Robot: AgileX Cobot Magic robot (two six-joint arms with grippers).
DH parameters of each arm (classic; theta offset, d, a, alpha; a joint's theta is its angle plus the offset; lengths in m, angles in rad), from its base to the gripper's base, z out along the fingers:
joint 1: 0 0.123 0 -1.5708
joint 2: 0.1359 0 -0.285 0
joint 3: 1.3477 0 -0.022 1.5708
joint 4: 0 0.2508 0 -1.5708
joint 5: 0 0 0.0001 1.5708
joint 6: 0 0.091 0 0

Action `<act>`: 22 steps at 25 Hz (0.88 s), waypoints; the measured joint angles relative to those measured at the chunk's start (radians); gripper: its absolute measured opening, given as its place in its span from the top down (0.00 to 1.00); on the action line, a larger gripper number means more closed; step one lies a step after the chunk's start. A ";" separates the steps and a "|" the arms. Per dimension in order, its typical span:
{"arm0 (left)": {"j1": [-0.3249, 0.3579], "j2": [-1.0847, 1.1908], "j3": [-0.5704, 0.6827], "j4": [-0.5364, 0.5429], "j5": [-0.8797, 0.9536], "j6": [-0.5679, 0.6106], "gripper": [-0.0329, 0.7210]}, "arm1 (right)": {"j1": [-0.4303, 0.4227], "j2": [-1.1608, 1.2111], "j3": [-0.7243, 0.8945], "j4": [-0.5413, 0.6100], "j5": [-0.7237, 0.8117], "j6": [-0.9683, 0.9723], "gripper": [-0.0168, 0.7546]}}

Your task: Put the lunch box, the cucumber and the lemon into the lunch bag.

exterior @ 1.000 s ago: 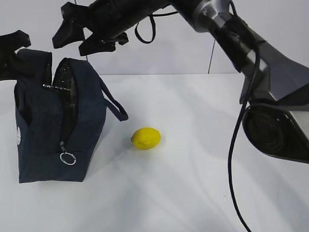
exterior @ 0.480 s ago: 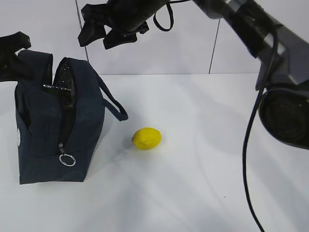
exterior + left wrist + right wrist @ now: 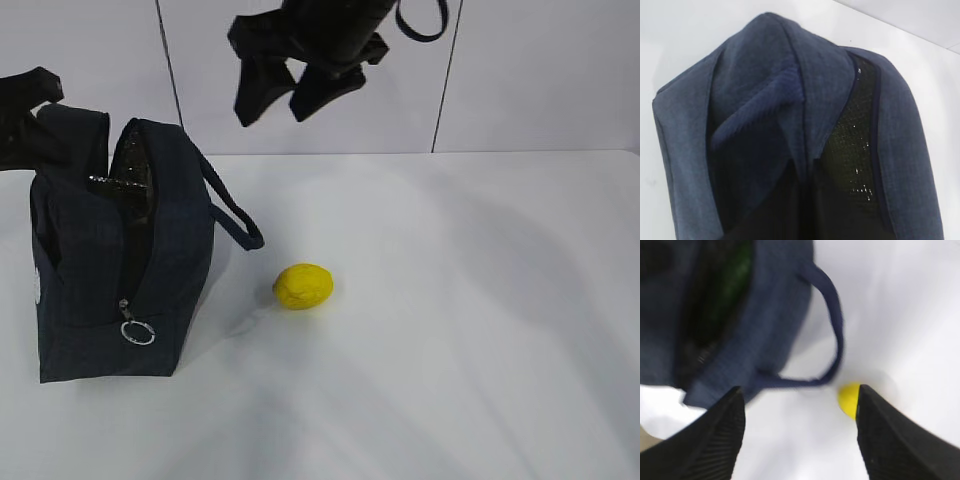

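Since a second ago, my right tool (image 3: 290, 98) has swung away from above the lunch bag (image 3: 110, 290) toward the middle of the scene, and its arm's bulky base has dropped out of the exterior view. That tool hangs high over the surface (image 3: 450, 330), empty, its jaws standing well apart. My left tool (image 3: 25, 120) sits at the bag's top left edge; from the way the fabric is bunched and pulled there, I judge it is pinched together on the bag's rim to keep the mouth open, though the wrist camera shows only cloth and black mesh lining.

Progress, as I read it: the lemon (image 3: 303, 286) lies on the surface just right of the bag, near the drooping handle (image 3: 232, 212) and touching nothing, so it is clearly left to do. I see no lunch box or cucumber outside. The right wrist camera catches a blurred hint of green inside the open bag, which may be the cucumber, but I cannot confirm it, nor the box. Probably two items are in and one remains.

Count: one bag, one lemon, one silver ring pull (image 3: 137, 332), one handle loop plainly visible, two tools.
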 joint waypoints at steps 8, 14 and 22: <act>0.000 0.000 0.000 0.000 0.021 0.018 0.97 | 0.000 -0.148 0.333 -0.138 -0.006 0.008 0.30; 0.000 0.000 0.000 0.000 0.053 0.021 0.97 | 0.000 -0.148 0.430 -0.179 -0.010 0.010 0.30; 0.000 0.000 0.000 0.000 0.063 0.024 0.97 | 0.000 -0.126 0.432 -0.183 -0.053 0.018 0.30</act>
